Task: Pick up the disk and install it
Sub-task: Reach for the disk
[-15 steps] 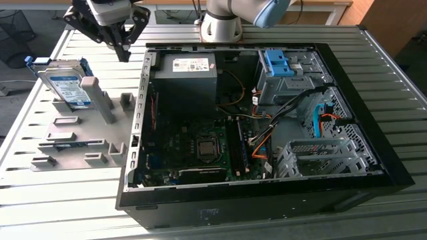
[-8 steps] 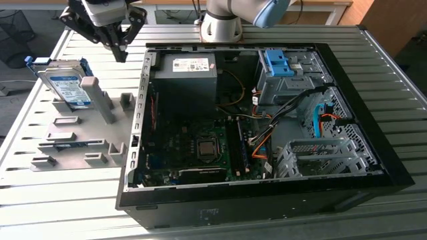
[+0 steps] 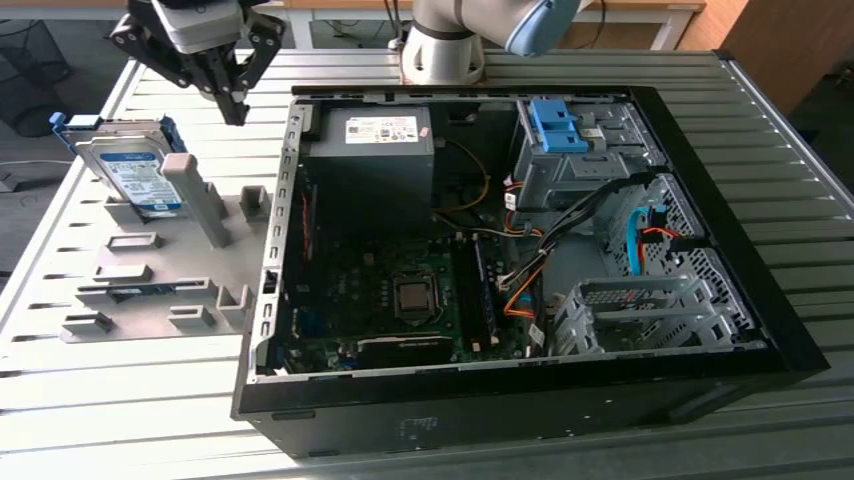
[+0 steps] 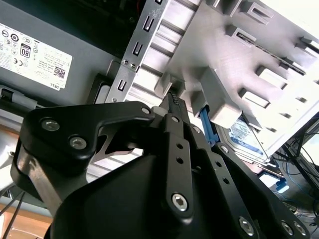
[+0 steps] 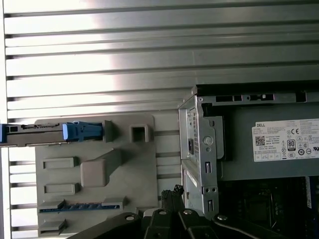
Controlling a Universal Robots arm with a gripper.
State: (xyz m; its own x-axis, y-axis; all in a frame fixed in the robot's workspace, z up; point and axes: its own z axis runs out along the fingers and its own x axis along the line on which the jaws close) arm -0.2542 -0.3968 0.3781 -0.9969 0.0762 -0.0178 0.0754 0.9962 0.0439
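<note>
The disk (image 3: 134,172) is being kept upright on its edge in a slot of the grey holder (image 3: 147,275), beside a tall post, at the exterior view's left. The pincer (image 3: 238,108) is being held above the holder, near the disk but apart from it, its fingers pressed together on nothing. The open computer case (image 3: 534,410) is lying just beside the holder on the slatted worktop (image 3: 80,410). The pick-up is judged to be at its approach stage, with nothing yet installed. A grip would call for the fingers being parted enough to span the disk.
</note>
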